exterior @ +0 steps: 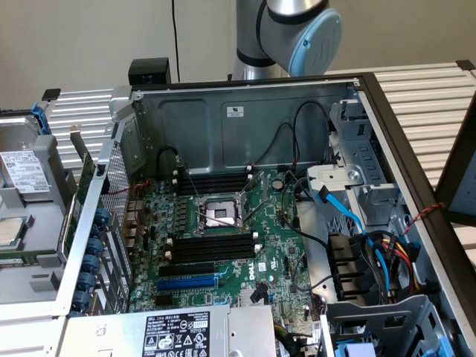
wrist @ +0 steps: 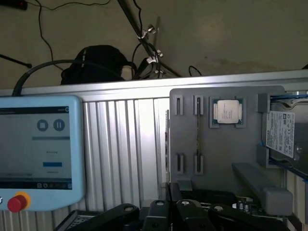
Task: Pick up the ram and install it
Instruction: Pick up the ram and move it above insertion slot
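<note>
Sitting in gray tray (wrist: 226, 149), ram (wrist: 198, 137) apart from gripper (wrist: 171, 216)

Ram (wrist: 198, 137) parked on edge in a grey holder (wrist: 226, 154)

From where I stand it is a long, thin stick seen edge-on, so it reads as a narrow, dark greenish line. Its chips and label cannot be made out. It stands on its long edge in one of the holder's narrow slots, running straight along it, with a square silver chip (wrist: 227, 111) just beside it in its own pocket.
</note>
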